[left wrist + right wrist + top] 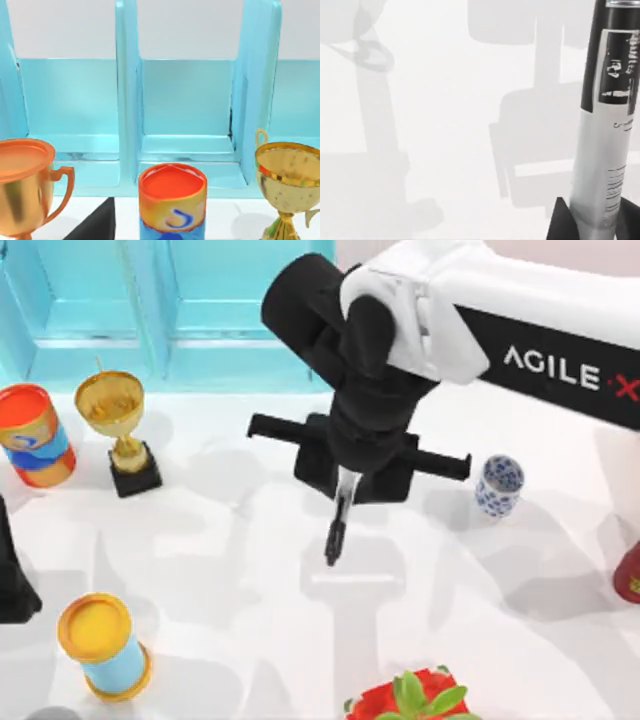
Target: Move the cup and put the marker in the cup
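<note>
The black marker [338, 525] with a white-grey label band hangs nearly upright over the middle of the table, tip pointing down. My right gripper [346, 478] is shut on its upper end. In the right wrist view the marker [607, 125] runs up between two dark fingertips [562, 224], above bare white table. The small white cup [498, 485] with blue pattern stands upright to the right of the gripper, apart from it. My left arm [12, 575] is parked at the table's left edge.
An orange can [35, 435] and a gold trophy [120, 430] stand at the back left before a light-blue shelf [170, 310]. A yellow-topped blue cylinder [103, 645] is at the front left, a red potted plant [410, 700] at the front, a red object [630, 575] at the right edge.
</note>
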